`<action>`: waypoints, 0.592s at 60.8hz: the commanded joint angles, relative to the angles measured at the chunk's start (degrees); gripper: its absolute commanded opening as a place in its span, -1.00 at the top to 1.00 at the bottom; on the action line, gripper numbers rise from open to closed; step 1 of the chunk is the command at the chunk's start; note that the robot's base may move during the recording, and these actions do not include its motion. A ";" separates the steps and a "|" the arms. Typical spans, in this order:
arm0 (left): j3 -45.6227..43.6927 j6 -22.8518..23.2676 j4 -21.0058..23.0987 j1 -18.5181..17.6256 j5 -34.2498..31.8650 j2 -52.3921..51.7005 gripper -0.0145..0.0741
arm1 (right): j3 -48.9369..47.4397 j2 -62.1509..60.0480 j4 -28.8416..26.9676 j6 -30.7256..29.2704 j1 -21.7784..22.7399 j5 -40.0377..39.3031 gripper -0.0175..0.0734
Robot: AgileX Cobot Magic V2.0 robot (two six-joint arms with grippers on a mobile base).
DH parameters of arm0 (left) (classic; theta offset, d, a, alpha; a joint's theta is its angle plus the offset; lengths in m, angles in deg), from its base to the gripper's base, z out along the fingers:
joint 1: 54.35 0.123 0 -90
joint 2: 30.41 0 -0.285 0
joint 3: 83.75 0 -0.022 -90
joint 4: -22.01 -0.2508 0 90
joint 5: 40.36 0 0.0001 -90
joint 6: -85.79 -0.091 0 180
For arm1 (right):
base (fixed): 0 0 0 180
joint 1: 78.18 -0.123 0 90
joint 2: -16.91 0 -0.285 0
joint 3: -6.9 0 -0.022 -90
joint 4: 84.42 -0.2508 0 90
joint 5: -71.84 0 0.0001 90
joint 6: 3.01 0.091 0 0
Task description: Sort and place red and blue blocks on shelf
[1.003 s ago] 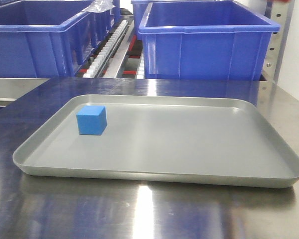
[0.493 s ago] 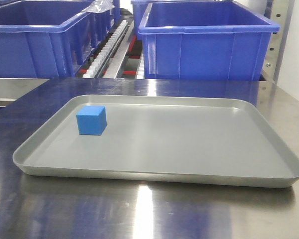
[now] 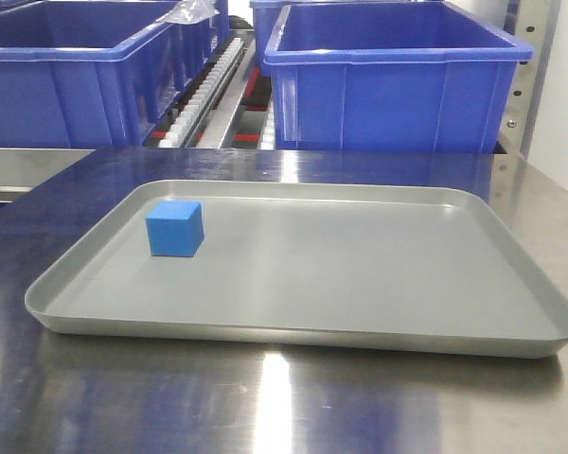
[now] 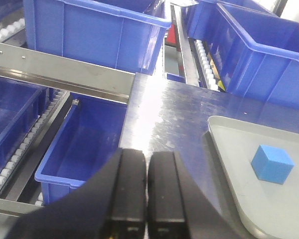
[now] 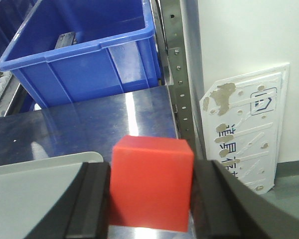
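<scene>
The right gripper (image 5: 150,201) is clamped on the red block (image 5: 152,174), close to the far right corner of the grey tray (image 5: 35,172). The blue block (image 3: 175,229) sits in the tray's far left part. The left gripper (image 4: 147,191) has its jaws pressed together on nothing, over the steel table's (image 4: 164,114) left edge beside the shelf (image 4: 65,74).

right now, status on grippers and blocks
Left gripper shut, empty. Right gripper shut on red block. Blue block on tray. No obstruction seen.
</scene>
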 commanded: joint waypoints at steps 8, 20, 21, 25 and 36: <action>1.30 -0.01 0.37 0.02 -4.83 -0.90 0.38 | -1.60 0.14 4.19 -0.34 0.32 -6.00 0.49; 1.30 -0.01 0.37 0.02 -4.83 -0.90 0.38 | -1.60 0.14 7.21 -0.34 0.32 -6.05 0.49; 1.30 -0.01 0.37 0.02 -4.83 -0.90 0.38 | -1.60 0.14 7.21 -0.34 0.32 -6.09 0.49; 1.30 -0.01 0.37 0.02 -4.83 -0.90 0.38 | -1.60 0.14 7.21 -0.34 0.32 -6.09 0.49; 1.30 -0.01 0.37 0.02 -4.83 -0.90 0.38 | -1.60 0.14 7.21 -0.34 0.32 -6.09 0.49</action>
